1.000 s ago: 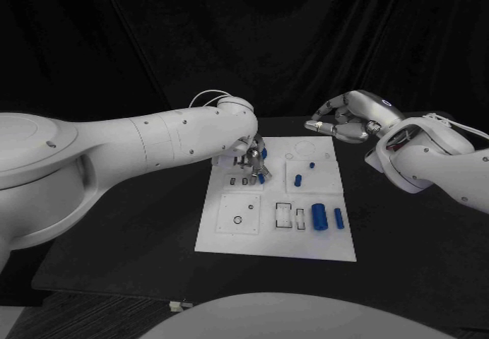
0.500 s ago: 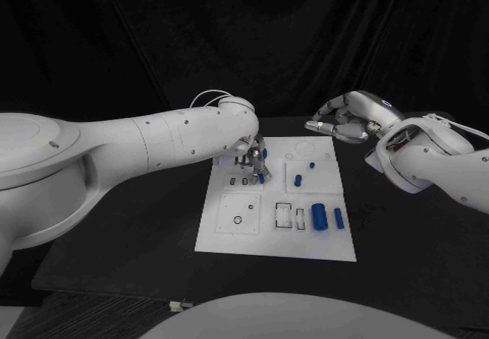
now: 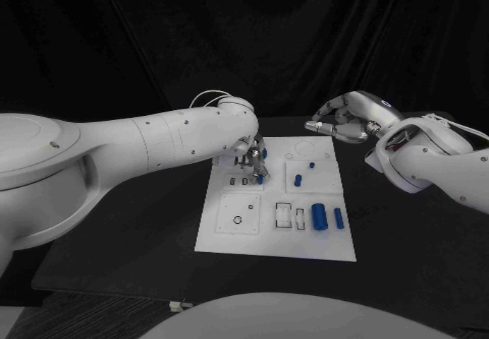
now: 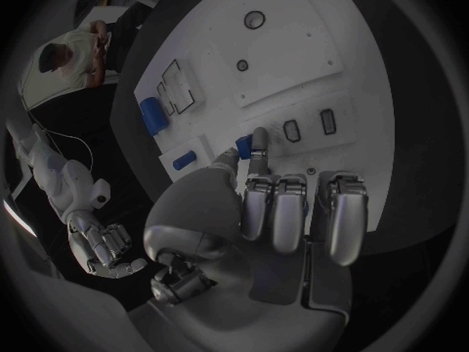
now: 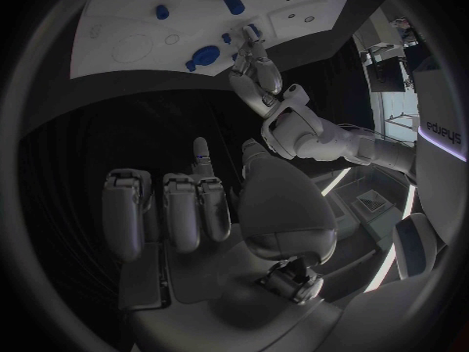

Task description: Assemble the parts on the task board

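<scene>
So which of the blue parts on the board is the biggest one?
The thick blue cylinder lying near the task board's front right corner. It is wider and longer than the slim blue part beside it and the smaller ones farther back.

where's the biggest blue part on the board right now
In the head view, the biggest blue part lies in the near right area of the task board, between the rectangular slots on its left and a thinner blue part on its right.

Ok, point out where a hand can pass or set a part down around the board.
Bare black table lies left of the task board and between its right edge and the right arm. Crowded: the board's far-left corner, where the left hand pinches a blue part. The right hand hovers beyond the far-right corner.
</scene>
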`<state>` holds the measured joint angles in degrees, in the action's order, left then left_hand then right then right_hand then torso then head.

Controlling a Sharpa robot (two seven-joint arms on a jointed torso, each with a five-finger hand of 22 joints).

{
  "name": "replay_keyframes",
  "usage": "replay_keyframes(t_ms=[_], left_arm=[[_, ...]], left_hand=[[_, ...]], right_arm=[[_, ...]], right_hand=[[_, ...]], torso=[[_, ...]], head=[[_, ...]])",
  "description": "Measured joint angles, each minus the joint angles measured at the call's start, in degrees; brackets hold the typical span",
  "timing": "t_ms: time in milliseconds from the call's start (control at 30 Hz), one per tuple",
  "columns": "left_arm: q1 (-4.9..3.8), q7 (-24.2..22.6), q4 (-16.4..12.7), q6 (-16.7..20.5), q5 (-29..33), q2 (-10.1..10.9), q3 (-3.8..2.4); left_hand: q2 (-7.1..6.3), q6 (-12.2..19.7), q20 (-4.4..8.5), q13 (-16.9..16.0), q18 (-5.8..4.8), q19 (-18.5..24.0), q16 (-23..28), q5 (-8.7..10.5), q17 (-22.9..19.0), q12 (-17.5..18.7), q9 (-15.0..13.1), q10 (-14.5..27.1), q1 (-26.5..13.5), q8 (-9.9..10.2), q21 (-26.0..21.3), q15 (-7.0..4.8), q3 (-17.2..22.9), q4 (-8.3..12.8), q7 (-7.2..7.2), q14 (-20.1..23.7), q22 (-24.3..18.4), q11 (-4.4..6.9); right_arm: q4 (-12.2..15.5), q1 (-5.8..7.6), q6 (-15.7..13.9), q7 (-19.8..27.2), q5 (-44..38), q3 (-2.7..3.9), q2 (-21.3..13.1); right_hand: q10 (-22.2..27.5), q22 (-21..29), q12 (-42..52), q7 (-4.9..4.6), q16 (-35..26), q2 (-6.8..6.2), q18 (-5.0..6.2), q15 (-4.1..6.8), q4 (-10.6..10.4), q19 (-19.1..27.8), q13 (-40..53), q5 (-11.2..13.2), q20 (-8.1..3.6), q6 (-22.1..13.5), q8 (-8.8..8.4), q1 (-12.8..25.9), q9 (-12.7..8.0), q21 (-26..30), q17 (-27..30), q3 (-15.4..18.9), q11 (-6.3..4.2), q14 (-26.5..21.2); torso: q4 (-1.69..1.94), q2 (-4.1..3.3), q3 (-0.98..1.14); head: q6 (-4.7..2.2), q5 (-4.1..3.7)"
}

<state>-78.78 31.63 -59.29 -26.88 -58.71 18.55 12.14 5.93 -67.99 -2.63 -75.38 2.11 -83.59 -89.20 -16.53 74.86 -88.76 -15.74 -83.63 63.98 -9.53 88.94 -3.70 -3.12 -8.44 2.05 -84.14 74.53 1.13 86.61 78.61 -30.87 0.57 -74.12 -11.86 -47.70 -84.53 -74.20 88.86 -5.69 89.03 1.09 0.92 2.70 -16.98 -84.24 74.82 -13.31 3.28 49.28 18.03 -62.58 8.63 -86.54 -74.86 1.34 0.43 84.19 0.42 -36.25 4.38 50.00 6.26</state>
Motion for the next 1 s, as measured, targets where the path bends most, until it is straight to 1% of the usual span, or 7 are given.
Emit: replay_keyframes(t_ms=[67,267,300,333,500,533,1000], left_arm=[[0.01,0.0,0.0,0.0,0.0,0.0,0.0],[0.05,-0.2,0.0,0.1,0.0,0.1,0.0],[0.06,-0.2,0.0,0.1,0.0,0.1,0.0],[0.08,-0.2,-0.1,0.1,0.0,0.2,0.0],[0.11,-0.4,-0.2,0.3,0.0,0.5,0.0],[0.12,-0.5,-0.2,0.3,0.0,0.6,0.0],[0.2,-1.0,-0.7,1.4,0.0,1.5,0.0]], left_hand=[[0.01,0.0,0.33,0.0,0.0,-0.3,0.0,-0.65,0.0,0.0,0.0,0.0,0.0,0.0,0.0,0.0,1.7,1.7,0.0,0.0,0.0,0.0],[-0.52,0.0,0.49,0.0,0.0,-0.5,0.0,-1.33,0.0,0.0,-0.5,0.0,0.5,0.0,0.0,0.0,1.8,1.8,0.0,0.0,0.0,0.01],[-0.53,0.0,0.49,0.0,0.0,-0.5,0.0,-1.34,0.0,0.0,-0.7,0.0,0.5,0.1,0.0,0.0,2.9,2.8,0.0,0.0,0.0,0.01],[-0.53,0.0,0.5,0.0,0.0,-0.5,0.0,-1.34,0.0,0.0,-0.8,0.0,0.5,0.5,0.0,-0.01,4.0,2.6,0.0,0.0,0.0,0.01],[-2.15,-0.3,0.5,0.0,0.0,-0.5,0.0,-2.0,0.0,0.0,-1.8,-0.1,2.1,0.5,0.0,-0.07,5.3,3.1,-0.3,0.1,0.0,0.31],[-2.18,-0.3,0.5,0.0,0.0,-0.5,0.0,-2.01,0.0,0.0,-2.0,-0.1,2.2,0.5,0.0,-0.69,6.4,4.2,-0.31,0.7,0.0,0.31],[-3.03,-0.3,0.51,0.0,0.0,-0.5,0.0,-3.97,0.0,0.0,-2.8,-0.1,3.0,0.9,0.0,-0.7,7.6,5.4,-0.31,0.7,0.0,0.31]], right_arm=[[-0.1,0.0,0.0,0.0,0.0,0.0,0.1],[-0.4,-0.03,0.1,0.0,0.0,0.0,0.4],[-0.4,-0.04,0.1,0.0,0.0,0.0,0.4],[-0.5,-0.04,0.1,0.0,0.0,0.0,0.4],[-0.7,-0.07,0.1,0.0,0.0,0.0,0.5],[-0.7,-0.08,0.1,0.0,0.0,0.0,0.5],[-1.2,-0.52,0.2,0.0,0.0,0.0,0.5]], right_hand=[[0.0,0.0,0.0,0.0,0.0,0.0,0.0,0.0,0.0,0.0,0.0,0.0,0.0,0.0,0.0,0.0,0.0,0.0,0.0,0.0,0.0,0.0],[0.0,0.0,0.0,-0.02,0.0,0.0,0.0,0.0,0.0,0.0,0.0,0.0,0.0,0.0,0.0,0.0,0.0,0.0,0.0,0.0,0.0,0.0],[0.0,0.0,0.0,-0.09,0.0,0.0,0.0,0.0,0.0,0.0,0.0,0.0,0.0,0.1,0.0,0.0,0.0,0.0,0.0,0.0,0.0,0.0],[0.0,0.0,0.0,-0.1,0.0,0.0,0.0,0.0,0.0,0.0,0.0,0.0,0.0,0.1,0.0,0.0,0.0,0.0,0.0,0.0,0.0,0.0],[0.0,0.0,0.0,-0.1,0.0,0.0,0.0,0.0,0.0,0.0,0.0,0.0,0.0,0.1,0.0,0.0,0.0,0.0,0.0,0.0,0.0,0.0],[0.0,0.0,0.0,-0.09,0.0,0.0,0.0,0.0,0.0,0.0,0.0,0.0,0.01,0.1,0.0,0.0,0.0,0.0,0.0,0.0,0.0,0.0],[0.0,0.0,0.0,-0.09,0.0,0.0,0.0,-0.01,0.0,0.0,0.0,0.0,0.01,0.1,0.0,0.0,0.0,0.0,0.0,0.0,0.0,0.0]], torso=[[-0.01,0.0,0.0],[-0.01,0.0,0.0],[-0.01,0.0,0.0],[-0.01,0.01,0.0],[-0.01,0.0,0.0],[-0.01,0.0,0.0],[0.01,0.02,0.01]], head=[[0.0,0.03],[0.0,0.26],[0.0,0.31],[0.0,0.34],[0.0,0.42],[0.0,0.42],[0.0,0.74]])
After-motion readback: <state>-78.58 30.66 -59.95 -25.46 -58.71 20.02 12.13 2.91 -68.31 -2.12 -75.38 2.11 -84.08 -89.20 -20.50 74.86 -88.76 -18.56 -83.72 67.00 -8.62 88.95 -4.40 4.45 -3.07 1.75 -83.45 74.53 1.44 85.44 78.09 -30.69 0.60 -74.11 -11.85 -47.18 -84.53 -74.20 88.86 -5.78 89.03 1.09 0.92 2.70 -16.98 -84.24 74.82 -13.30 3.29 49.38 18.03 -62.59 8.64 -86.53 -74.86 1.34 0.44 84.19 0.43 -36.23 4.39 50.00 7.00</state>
